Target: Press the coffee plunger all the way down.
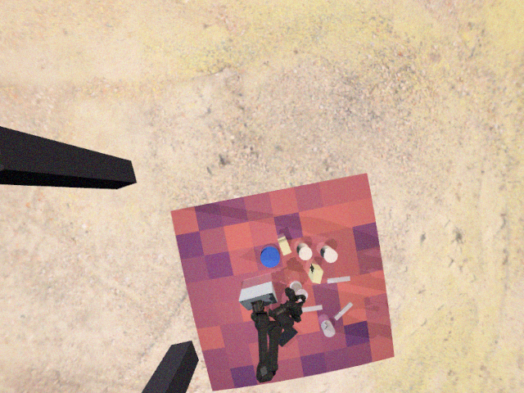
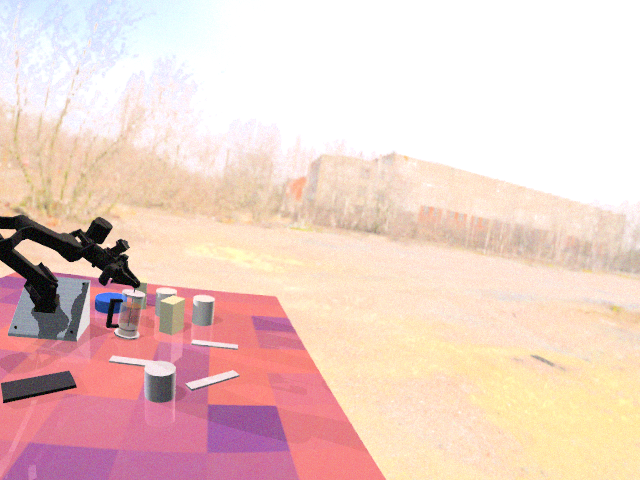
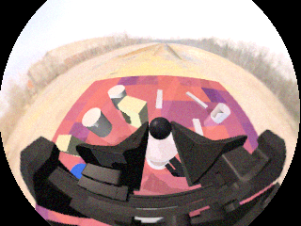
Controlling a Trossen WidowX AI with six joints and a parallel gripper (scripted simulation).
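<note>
The gripper (image 3: pixel 161 146) is clamped on the black plunger knob (image 3: pixel 160 128), its fingers partly closed against the knob's two sides. The coffee press (image 2: pixel 129 315) stands tilted on the checkered bench (image 2: pixel 248 418), just beside the arm's grey base (image 2: pixel 51 310), and the knob sits low, close over the lid. A blue disc (image 2: pixel 107 301) lies just behind the press and a yellowish block (image 2: pixel 171 314) stands near it.

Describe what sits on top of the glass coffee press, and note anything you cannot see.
On the coffee press rests its pale lid, and the tool is shut on the black plunger knob just above it. The rod beneath the knob is hidden.
</note>
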